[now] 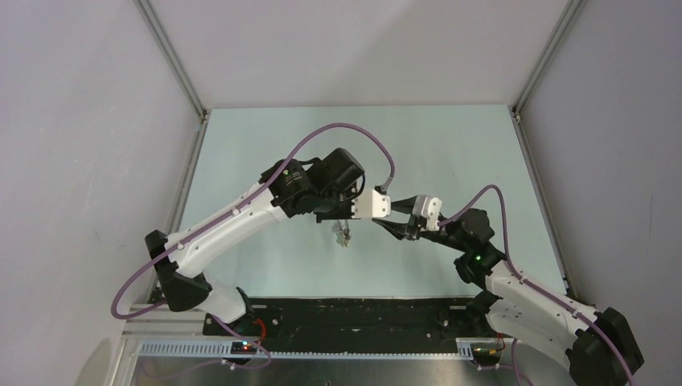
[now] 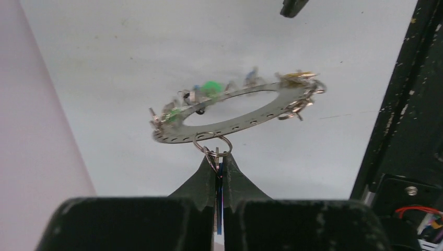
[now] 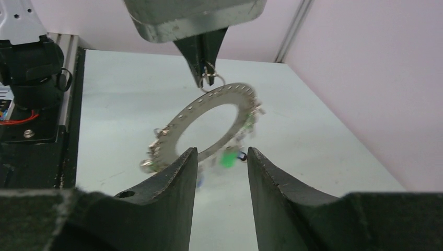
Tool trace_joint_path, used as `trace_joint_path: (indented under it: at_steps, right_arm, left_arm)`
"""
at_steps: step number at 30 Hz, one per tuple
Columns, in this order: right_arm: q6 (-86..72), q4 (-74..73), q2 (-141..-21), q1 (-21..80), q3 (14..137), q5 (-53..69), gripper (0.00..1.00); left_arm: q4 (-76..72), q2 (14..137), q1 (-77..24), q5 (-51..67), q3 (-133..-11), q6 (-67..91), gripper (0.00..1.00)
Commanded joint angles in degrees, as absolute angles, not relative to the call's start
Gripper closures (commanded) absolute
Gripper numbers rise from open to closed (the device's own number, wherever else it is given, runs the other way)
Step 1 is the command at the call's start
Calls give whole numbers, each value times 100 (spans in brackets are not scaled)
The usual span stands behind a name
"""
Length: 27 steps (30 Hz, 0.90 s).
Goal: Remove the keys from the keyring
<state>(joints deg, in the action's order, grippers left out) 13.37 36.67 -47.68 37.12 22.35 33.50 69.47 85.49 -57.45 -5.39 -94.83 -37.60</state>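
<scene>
The keyring (image 2: 245, 121) hangs above the worktop (image 2: 130, 52) from a blue key (image 2: 219, 209) clamped in the shut left claw (image 2: 217, 159); the right claw (image 3: 222, 152) stands apart just before its lower rim. A light, stiff, slick hoop, it will likely swing freely, so pinch flat across the band beside the small, loose keys (image 2: 210, 88).

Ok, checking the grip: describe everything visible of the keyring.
The keyring is a flat silver metal hoop, holes punched all round, small keys with green and blue tags attached. It hangs tilted in the air from a small wire loop pinched in the shut left gripper. The open right gripper is near, contact unclear.
</scene>
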Motion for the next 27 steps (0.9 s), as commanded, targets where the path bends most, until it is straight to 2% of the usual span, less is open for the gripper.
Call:
trace_joint_path:
  at_steps: [1, 6, 13, 22, 27]
  right_arm:
    - [1190, 3911, -4953, 3730, 2572, 3720, 55]
    - [968, 4030, -5193, 3730, 2809, 3904, 55]
    - [892, 4137, -5239, 3998, 2826, 3698, 49]
    - [1357, 4069, -5311, 4662, 2891, 2527, 41]
    - [1258, 4214, -5286, 4693, 2892, 2285, 37]
  left_arm:
    - [6561, 8165, -5884, -771, -9637, -4414, 100]
    - [6366, 8102, -5915, -720, -9582, -4533, 100]
    - [6292, 8225, -5915, -628, -9640, -4291, 100]
    - [6291, 8340, -5960, -668, -9745, -3986, 100]
    - [6296, 8355, -6005, -886, -9651, -3916, 100]
